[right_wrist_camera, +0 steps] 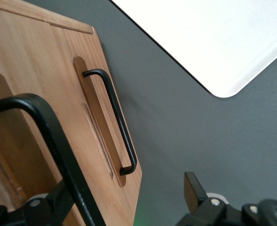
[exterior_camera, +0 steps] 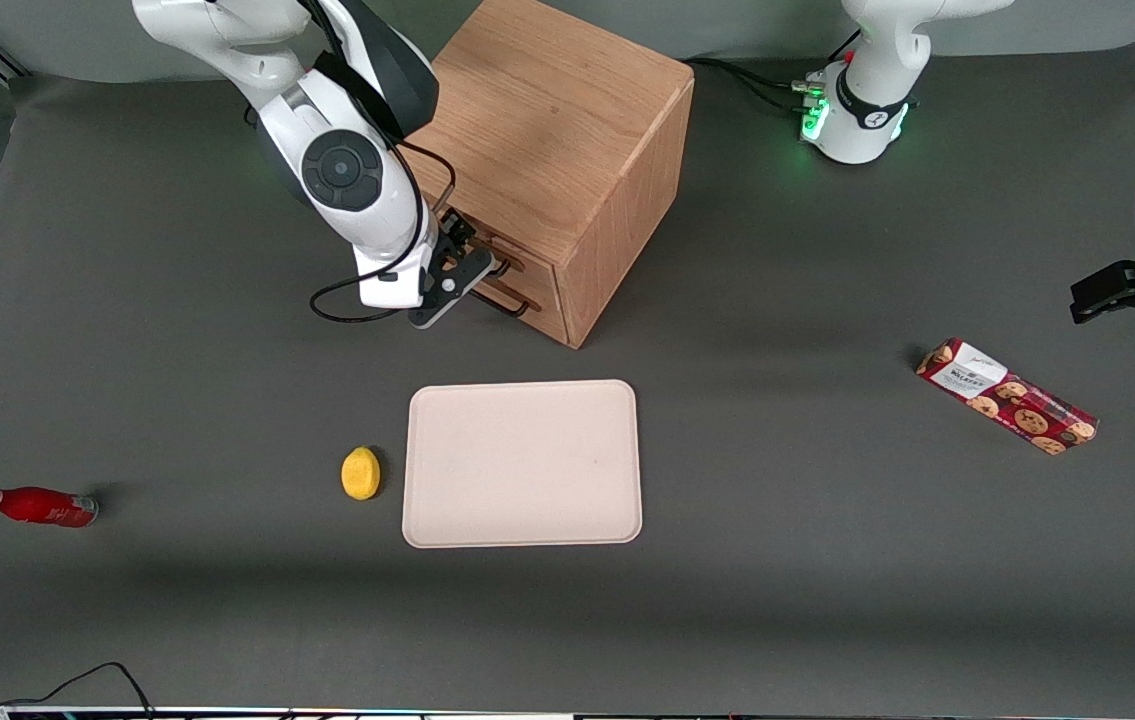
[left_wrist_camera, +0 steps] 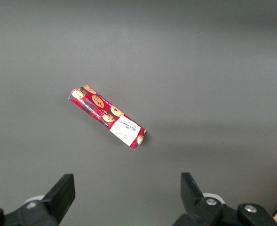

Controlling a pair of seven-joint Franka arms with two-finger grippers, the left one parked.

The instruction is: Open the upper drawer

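The oak cabinet [exterior_camera: 547, 130] stands at the middle of the table. Its upper drawer [exterior_camera: 537, 268] looks shut, with the front level with the lower drawer's. My right gripper [exterior_camera: 467, 255] is in front of the drawers, at the upper drawer's black wire handle [exterior_camera: 499, 258]. In the right wrist view the gripper [right_wrist_camera: 122, 202] is open. The upper handle [right_wrist_camera: 49, 136] runs close by between its fingers [right_wrist_camera: 194, 188], not pinched. The lower drawer's handle [right_wrist_camera: 112, 117] lies farther off, untouched.
A pale tray [exterior_camera: 523, 463] lies nearer the front camera than the cabinet and shows in the right wrist view [right_wrist_camera: 213, 37]. A yellow fruit [exterior_camera: 360, 473] lies beside it. A red bottle [exterior_camera: 35, 506] lies toward the working arm's end. A cookie box [exterior_camera: 1007, 396] lies toward the parked arm's end.
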